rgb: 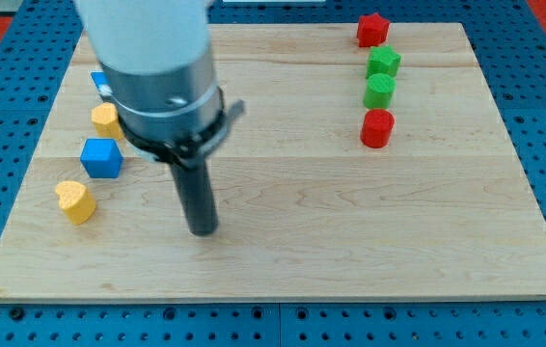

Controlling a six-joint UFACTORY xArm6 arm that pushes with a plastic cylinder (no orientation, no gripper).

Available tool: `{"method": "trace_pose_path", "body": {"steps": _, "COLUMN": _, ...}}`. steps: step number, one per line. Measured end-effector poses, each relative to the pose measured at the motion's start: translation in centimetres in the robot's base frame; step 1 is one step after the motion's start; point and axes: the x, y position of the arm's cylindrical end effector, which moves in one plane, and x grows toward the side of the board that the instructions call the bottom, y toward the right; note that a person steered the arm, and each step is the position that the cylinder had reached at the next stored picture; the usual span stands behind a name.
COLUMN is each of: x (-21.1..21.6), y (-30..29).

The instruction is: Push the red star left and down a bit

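Red star top right (board edge); my tip far lower-left, no jaws fitted.

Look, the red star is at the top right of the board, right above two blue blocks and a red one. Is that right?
Not quite. The red star is at the board's top right, but the two blocks just below it are green, not blue, with the red block under them. The camera view shows it. The blue blocks sit on the view's left, near my tip.
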Motion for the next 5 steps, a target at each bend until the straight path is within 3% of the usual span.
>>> {"method": "trace_pose_path", "body": {"steps": 1, "x": -0.6, "y": 7.0}}
{"method": "trace_pose_path", "body": {"steps": 2, "x": -4.5, "y": 15.9}}
{"method": "trace_pose_path", "body": {"steps": 3, "x": -10.9, "y": 23.7}}
{"method": "trace_pose_path", "body": {"steps": 5, "x": -25.6, "y": 27.9}}
